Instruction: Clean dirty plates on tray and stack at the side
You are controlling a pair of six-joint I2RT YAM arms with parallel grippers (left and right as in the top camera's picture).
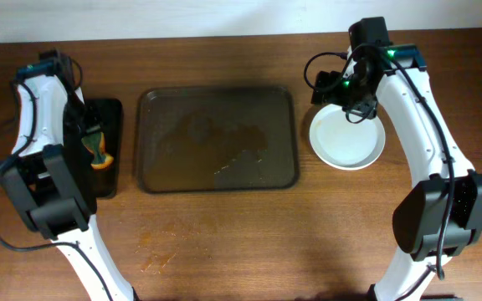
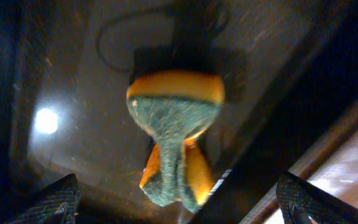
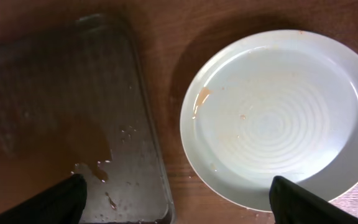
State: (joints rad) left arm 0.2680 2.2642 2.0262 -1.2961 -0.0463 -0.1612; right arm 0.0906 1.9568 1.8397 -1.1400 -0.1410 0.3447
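A wooden table (image 1: 224,242) is carrying the wet dark-brown tray (image 1: 153,138) at centre, while one white plate (image 1: 347,142), faintly sauce-flecked, is lying just right of it, directly beneath the right gripper (image 3: 182,199), which is hanging wide open, holding nothing.

The counter (image 1: 224,242) is brown wood with the grain running left to right. The tray (image 1: 174,159) lies flat on it near the middle, its long sides along the grain and its bed wet with a brownish film. Just right of the tray, with a narrow strip of bare wood between them, sits a plate (image 1: 347,140) with a small orange smear inside its rim on the tray's side. Just left of the tray lies a black tray (image 1: 111,180), not touching it. Faint orange smears (image 1: 156,257) mark the wood in front of the tray's left corner.
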